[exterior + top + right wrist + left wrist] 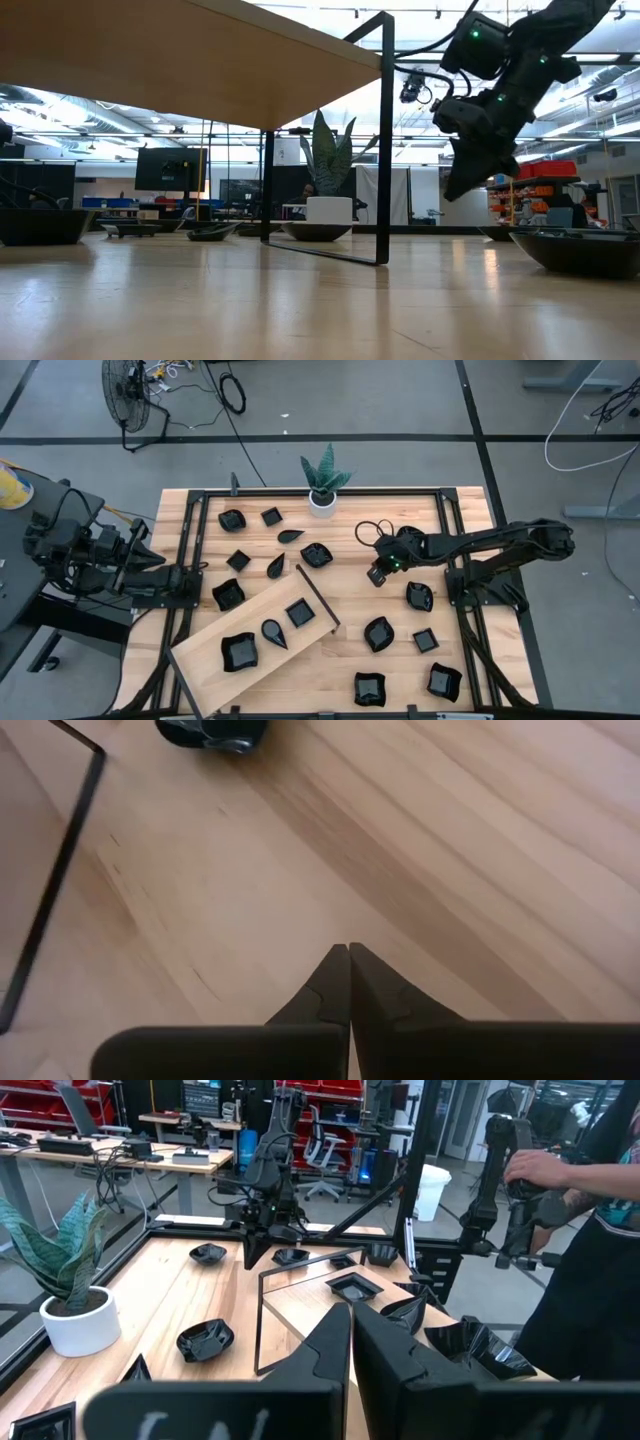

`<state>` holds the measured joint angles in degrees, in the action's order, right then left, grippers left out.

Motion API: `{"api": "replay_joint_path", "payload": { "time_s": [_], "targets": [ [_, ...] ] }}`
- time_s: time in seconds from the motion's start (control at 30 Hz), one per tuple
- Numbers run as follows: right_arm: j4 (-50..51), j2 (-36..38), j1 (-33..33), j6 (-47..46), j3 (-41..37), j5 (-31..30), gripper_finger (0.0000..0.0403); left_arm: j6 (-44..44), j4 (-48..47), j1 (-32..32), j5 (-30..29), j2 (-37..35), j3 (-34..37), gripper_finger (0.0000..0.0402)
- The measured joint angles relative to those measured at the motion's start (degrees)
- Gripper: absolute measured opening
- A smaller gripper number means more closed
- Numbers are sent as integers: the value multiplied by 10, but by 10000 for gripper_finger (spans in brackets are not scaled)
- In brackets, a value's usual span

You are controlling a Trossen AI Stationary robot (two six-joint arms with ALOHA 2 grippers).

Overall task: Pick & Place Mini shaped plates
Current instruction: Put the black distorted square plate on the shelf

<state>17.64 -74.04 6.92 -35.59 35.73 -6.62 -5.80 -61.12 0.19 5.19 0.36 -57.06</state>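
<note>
From the high view I see the right gripper [378, 574] over bare table near centre, fingers pressed together and holding nothing. The right wrist view confirms this: its 2 fingers [330, 985] meet at the tips above plain wood, with 1 dark plate [210, 732] at the frame edge. The low view adds what the overhead cannot: that gripper [462, 180] hangs clear above the tabletop, not touching it.

The left gripper [157, 559] waits at the table's 9 o'clock edge, fingers nearly closed and empty. The left wrist view shows its fingers [335, 1350] almost together, and beyond the table a person's hand [535, 1168] on a stand, which no other view shows.

Containers: the board [200, 645] lies tilted at 7 o'clock from table centre and carries 3 plates: a wavy one [240, 651], a teardrop [274, 632] and a square [299, 613].

The remaining plates [379, 633] lie scattered on the table: a group from 10 to 12 o'clock, others from 3 to 6 o'clock. The nearest plate to the right gripper is at its 4 o'clock [419, 596], apart from it. The plant pot [322, 500] stands at 12 o'clock.
</note>
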Motion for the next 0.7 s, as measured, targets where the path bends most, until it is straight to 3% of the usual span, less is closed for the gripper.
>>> {"api": "replay_joint_path", "payload": {
  "time_s": [0.7],
  "targets": [
    [-68, 0, -20, 1, 0, 17, 2, 0, 0, 0, 0, 0, 0, 18]
  ]
}}
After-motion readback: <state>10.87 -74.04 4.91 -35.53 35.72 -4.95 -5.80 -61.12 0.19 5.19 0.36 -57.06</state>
